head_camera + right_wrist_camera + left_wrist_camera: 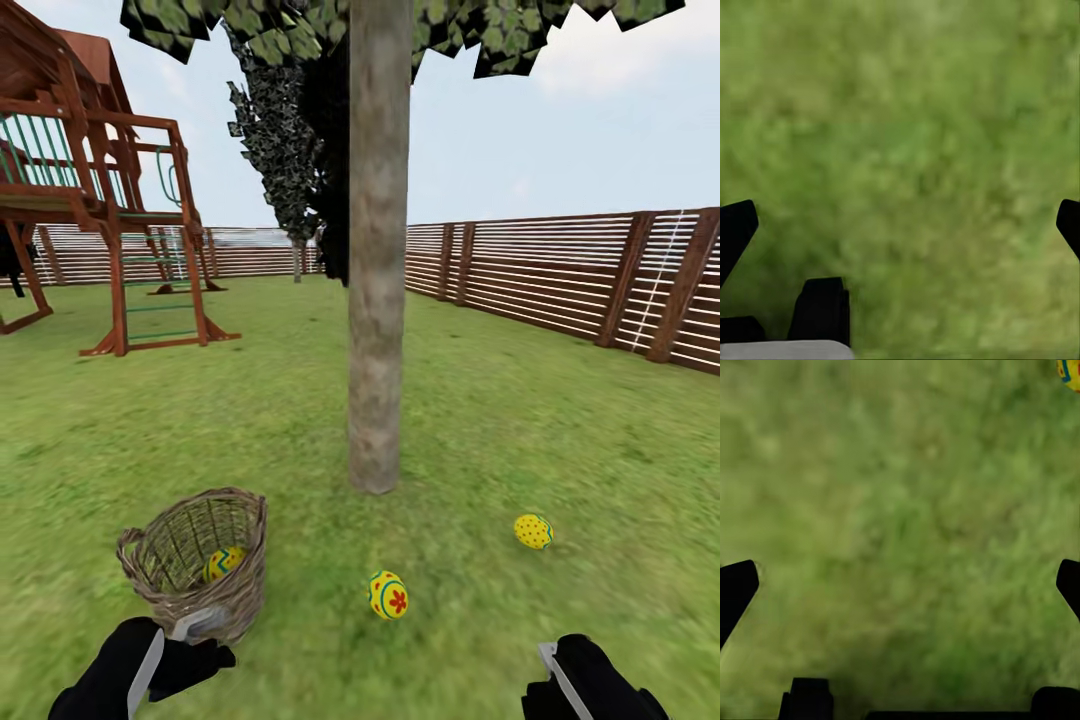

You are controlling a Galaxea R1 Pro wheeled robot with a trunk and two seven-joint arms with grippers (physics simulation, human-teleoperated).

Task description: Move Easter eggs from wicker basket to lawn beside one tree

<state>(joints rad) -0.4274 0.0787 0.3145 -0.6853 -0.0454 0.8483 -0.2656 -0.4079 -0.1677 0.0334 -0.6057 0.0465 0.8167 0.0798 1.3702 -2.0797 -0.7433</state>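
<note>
We stand facing the tree (379,300), whose pale trunk meets the lawn (560,420) just ahead of us. Two Easter eggs already lie on the grass near its base: the nearer egg (387,595) sits in front of the trunk, and the farther egg (533,531) rests off to the right, apart from the first. The third egg (222,563) is inside the wicker basket (195,560), low against the inner wall, so one egg remains to be moved.

The left gripper (900,585) hangs just beside the basket's near wall, its fingers (736,589) spread wide over bare grass with nothing between them. The right gripper (900,225) is likewise spread and empty over the lawn (a corner of the nearer egg shows at the edge of the left wrist view).

Risks we judge from here:

1. The left arm sits very close to the basket. A reach over the rim could nudge or tip the light wicker and roll the egg away.
2. The egg lies deep against the weave; spread fingers may catch the rim or the wall before closing.
3. A smooth rounded egg may squirt from a pinch placed off centre.
4. A careless release could strike the two placed eggs and send them rolling away from the trunk.
</note>
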